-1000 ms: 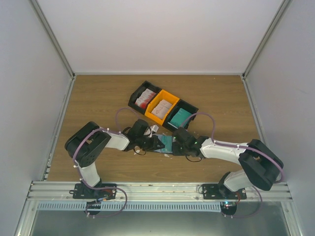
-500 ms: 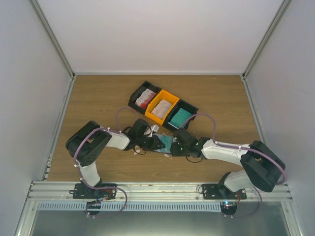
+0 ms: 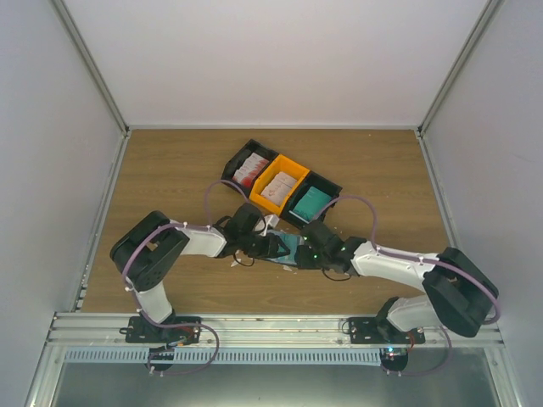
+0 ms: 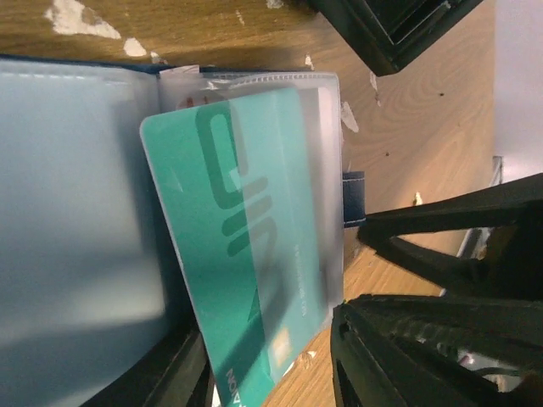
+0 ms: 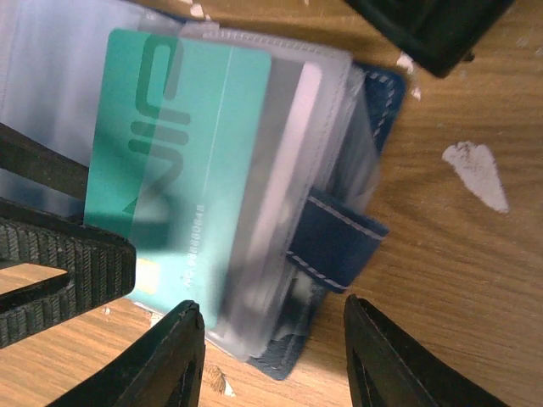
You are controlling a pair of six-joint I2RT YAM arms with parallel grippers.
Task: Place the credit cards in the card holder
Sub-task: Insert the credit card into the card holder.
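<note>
The card holder [image 3: 283, 251] lies open on the table between my two grippers, its clear sleeves [image 4: 76, 212] facing up and its navy strap [image 5: 339, 242] sticking out. A teal credit card [image 4: 246, 246] sits partly inside one sleeve, its chip end still outside. My left gripper [image 4: 271, 339] is open, its jaws standing on either side of that end of the card [image 5: 170, 170]. My right gripper [image 5: 271, 307] is also open and straddles the holder's near edge without pinching it. In the top view the left gripper [image 3: 273, 246] and right gripper [image 3: 301, 253] nearly meet.
Three bins stand in a row behind the holder: a black bin [image 3: 236, 162] with red-and-white cards, an orange bin [image 3: 293, 172] with white cards, and a black bin [image 3: 329, 186] with teal cards. White scraps [image 5: 475, 174] dot the wood. A black bin's corner [image 4: 399, 34] is close by.
Both grippers' jaws have widened, and the left one has let go of the teal card. The right gripper has barely moved.
</note>
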